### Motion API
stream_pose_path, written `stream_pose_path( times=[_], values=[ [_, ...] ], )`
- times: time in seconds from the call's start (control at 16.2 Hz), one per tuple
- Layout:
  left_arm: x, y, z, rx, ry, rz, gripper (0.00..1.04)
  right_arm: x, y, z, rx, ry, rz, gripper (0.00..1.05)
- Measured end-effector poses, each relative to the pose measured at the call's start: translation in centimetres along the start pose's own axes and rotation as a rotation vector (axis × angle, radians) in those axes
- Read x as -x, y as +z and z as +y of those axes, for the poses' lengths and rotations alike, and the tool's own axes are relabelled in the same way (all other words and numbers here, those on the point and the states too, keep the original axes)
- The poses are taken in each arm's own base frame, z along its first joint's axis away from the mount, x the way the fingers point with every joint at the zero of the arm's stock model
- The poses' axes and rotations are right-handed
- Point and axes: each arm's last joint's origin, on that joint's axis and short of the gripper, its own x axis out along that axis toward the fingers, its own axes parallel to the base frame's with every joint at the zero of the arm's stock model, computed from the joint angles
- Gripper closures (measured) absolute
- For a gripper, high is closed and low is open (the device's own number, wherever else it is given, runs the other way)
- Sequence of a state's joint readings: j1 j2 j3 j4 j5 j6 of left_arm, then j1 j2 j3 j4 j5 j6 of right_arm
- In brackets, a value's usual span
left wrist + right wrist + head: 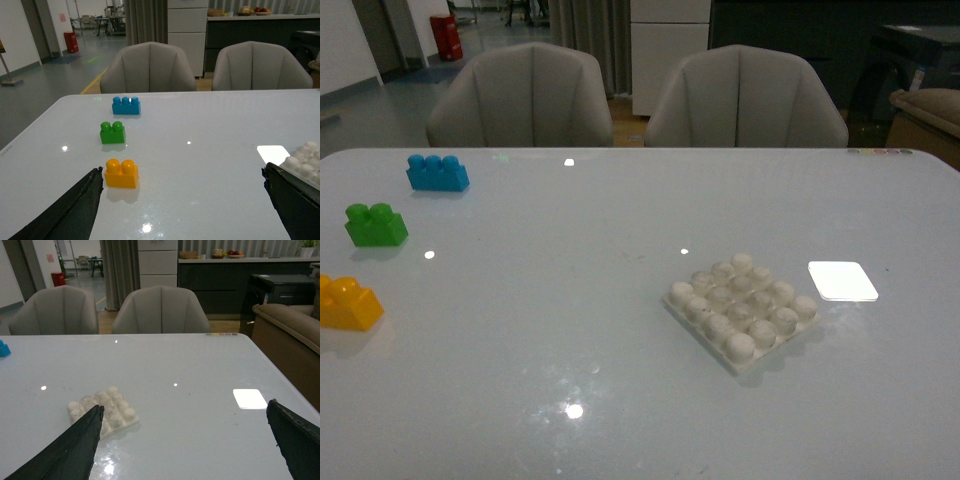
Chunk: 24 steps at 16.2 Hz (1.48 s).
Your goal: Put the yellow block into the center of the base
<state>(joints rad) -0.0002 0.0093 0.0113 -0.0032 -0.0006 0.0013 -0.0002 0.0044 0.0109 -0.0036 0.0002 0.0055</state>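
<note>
Nearest, the left fingers, two dark wedges, stand spread wide and released above the glossy pale-grey bench, gripping nothing. The right fingers are likewise parted and released, with only bench surface between them.

The small yellow-orange plastic brick with two round studs sits upright at the near left of the bench. In the left wrist view it rests just beyond the tip of one left finger, not touching it. Well apart from it, right of the bench's middle, lies the flat square white plastic plate with a four-by-four grid of rounded studs, turned so that one corner points toward the robot. One right finger partly covers its near edge in the right wrist view.

Just beside the plate, slightly farther and to its right, is a smooth bright white square patch. Farther back on the left stands a green two-stud plastic brick, and beyond it a blue three-stud plastic brick. The three bricks form a loose line running away from the robot. Behind the bench's far edge stand two grey upholstered chairs.
</note>
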Motion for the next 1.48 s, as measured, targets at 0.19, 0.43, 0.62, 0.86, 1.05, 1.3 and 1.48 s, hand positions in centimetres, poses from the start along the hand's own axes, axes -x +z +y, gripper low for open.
stream_pose_path(
  times=[0.19,0.43,0.62,0.86,1.05,1.3,1.48],
  values=[
    [0.0,0.0,0.0,0.000,0.000,0.000,0.07,-0.1,-0.2,-0.1,-0.033,-0.028,0.117,0.06],
    [0.0,0.0,0.0,0.000,0.000,0.000,0.07,-6.3,7.5,-0.8,-0.072,-0.052,0.018,0.06],
    [0.0,0.0,0.0,0.000,0.000,0.000,0.07,-16.1,8.1,0.5,-0.065,0.026,0.236,0.06],
    [0.0,0.0,0.0,0.000,0.000,0.000,0.07,-25.9,2.0,2.5,0.046,0.108,0.574,0.06],
    [0.0,0.0,0.0,0.000,0.000,0.000,0.07,-28.6,-3.9,3.1,0.121,0.171,0.765,0.06],
    [0.0,0.0,0.0,0.000,0.000,0.000,0.07,-31.1,-6.2,4.5,0.137,0.275,0.809,0.06],
    [0.0,0.0,0.0,0.000,0.000,0.000,0.07,-32.4,-7.3,5.2,0.155,0.334,0.843,0.06]
  ],
)
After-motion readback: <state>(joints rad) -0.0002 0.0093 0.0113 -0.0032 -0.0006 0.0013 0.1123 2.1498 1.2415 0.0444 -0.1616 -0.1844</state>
